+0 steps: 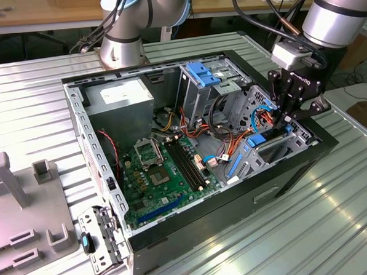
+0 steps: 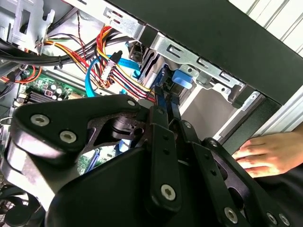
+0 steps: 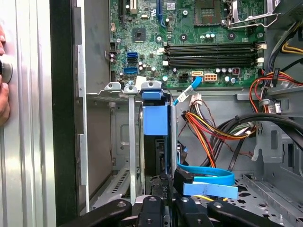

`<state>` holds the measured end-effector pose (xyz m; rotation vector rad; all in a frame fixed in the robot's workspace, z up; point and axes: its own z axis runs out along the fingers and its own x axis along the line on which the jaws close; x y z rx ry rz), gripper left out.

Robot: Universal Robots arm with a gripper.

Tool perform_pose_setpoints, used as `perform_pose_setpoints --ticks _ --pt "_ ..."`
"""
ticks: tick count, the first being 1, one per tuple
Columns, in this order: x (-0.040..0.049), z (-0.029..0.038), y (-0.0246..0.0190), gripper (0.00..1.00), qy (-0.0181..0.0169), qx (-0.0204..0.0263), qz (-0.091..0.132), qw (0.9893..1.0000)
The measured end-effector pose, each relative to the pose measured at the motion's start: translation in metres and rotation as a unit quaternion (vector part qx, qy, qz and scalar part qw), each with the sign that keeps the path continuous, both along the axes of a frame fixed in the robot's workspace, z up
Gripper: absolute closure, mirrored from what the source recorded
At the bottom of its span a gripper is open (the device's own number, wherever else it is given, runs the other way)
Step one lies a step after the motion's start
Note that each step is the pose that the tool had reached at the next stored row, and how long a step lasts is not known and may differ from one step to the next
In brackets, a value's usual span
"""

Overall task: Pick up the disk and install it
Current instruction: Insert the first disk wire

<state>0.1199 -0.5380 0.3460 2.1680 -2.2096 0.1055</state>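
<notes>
A black tower computer case point(image 1: 236, 204) is laid on its side, open, on a ribbed metal table point(image 1: 282, 249). Inside the case, a green motherboard point(image 1: 155, 176) is seen on the floor, a grey power supply box with a white sticker point(image 1: 120, 99) in the corner nearest the arm's base, and a blue-topped metal drive cage point(image 1: 203, 75) against the case's far wall.

The black linkage gripper point(image 1: 289, 116) is lowered over the case's front corner, at the exterior view's right. In the first wrist view, the disk point(image 3: 155, 120), a flat drive framed by blue plastic rails, is seen standing on edge in a grey metal bay just inside the case's front wall, its blue tab towards the motherboard. The gripper point(image 3: 165, 182) is closed narrowly on the disk's nearer edge, one slim finger on each side. The same close grasp by the gripper point(image 2: 166, 101) on the blue-railed edge is shown in the second wrist view.

A flat blue data cable point(image 3: 208, 176) and a bundle of red, yellow and orange wires point(image 3: 203, 130) are lying just beside the bay, within the case.

A person's hand point(image 2: 267, 153) is rested on the table just outside the case's front wall.
</notes>
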Motion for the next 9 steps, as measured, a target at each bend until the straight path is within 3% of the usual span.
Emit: perform_pose_setpoints --ticks 9 --pt "0.0 -0.0067 0.0 0.83 0.0 0.0002 0.0 1.0"
